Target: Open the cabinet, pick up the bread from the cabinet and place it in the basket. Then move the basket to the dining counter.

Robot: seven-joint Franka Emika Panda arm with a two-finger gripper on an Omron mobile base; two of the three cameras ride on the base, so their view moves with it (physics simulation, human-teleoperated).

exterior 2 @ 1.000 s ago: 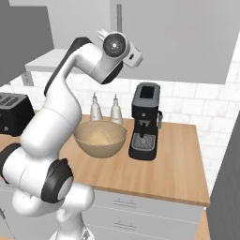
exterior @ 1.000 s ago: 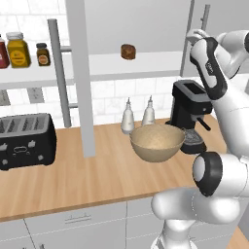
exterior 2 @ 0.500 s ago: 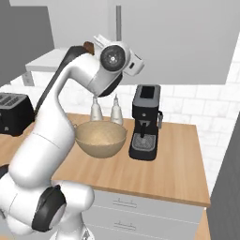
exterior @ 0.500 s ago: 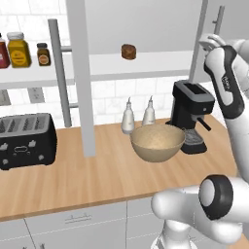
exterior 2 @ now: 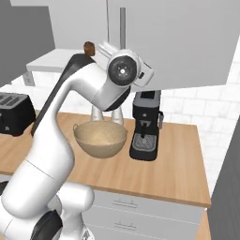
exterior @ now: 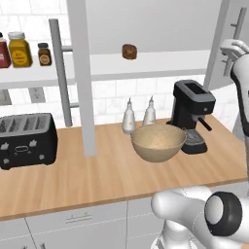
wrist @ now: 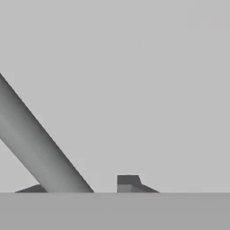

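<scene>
A light-wood worktop (exterior: 97,180) runs under a white-tiled wall, with pale grey drawers (exterior: 78,223) below it. On it stand a black toaster (exterior: 25,140) at the left, 2 white bottles (exterior: 138,115) near the wall, the round tan basket (exterior: 158,142) in front of them, and a black coffee machine (exterior: 192,114) just beside the basket on the right. Above, the cabinet (exterior: 80,73) stands open, both doors swung out, and its white shelf carries 3 spice jars (exterior: 22,50) at the left and the bread (exterior: 129,51) alone further right, above the basket.

The gripper (exterior: 232,47) is up at the right door's bar handle (wrist: 40,148), which crosses the hand view as a slanted grey bar running down between the finger tips (wrist: 128,182). The fingers are narrowly parted around the bar; whether they press on it cannot be told.

Compared with 1 second ago, the right door stands wider open, the hand has moved further right in the left base view, and the arm's elbow has dropped to the lower right. The bread, basket and jars lie as before.
</scene>
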